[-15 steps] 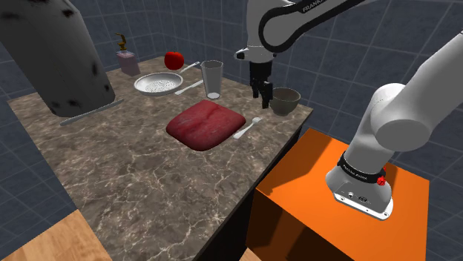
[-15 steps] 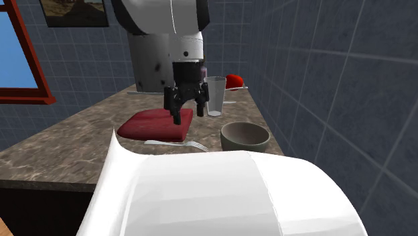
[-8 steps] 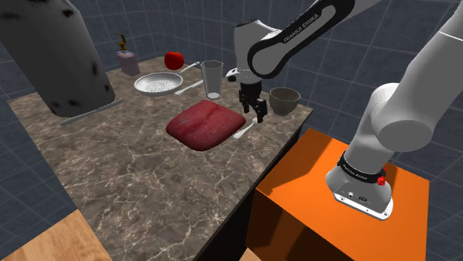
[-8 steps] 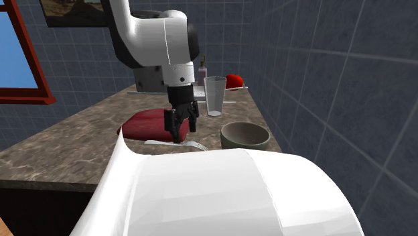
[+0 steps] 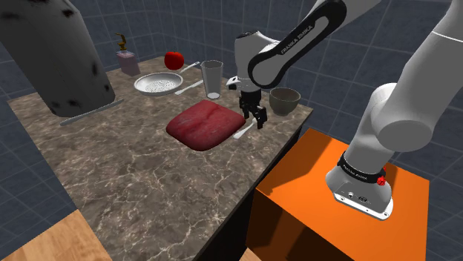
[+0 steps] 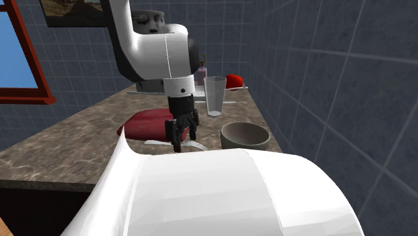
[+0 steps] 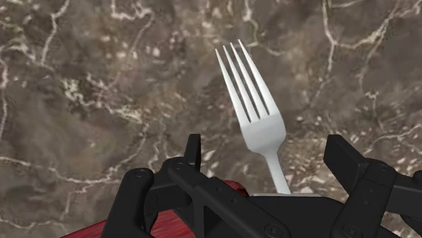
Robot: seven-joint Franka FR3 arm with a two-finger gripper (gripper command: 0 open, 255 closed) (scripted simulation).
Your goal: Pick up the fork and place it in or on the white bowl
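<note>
The white arm point(image 5: 386, 111) goes up high, bends over and comes down to the fork point(image 7: 251, 108). The black gripper point(image 5: 254, 121) points down, just above the fork. Its two fingers point(image 7: 194, 152) stand apart, one on each side of the fork's handle.

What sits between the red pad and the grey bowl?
In the shoulder view, a white fork lies on the marble counter there, with the open tool poised over it.

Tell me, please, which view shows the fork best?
The wrist view: the fork shows close, all four tines distinct. In the shoulder view the pincer hides part of it; the second exterior view shows a thin sliver.
</note>
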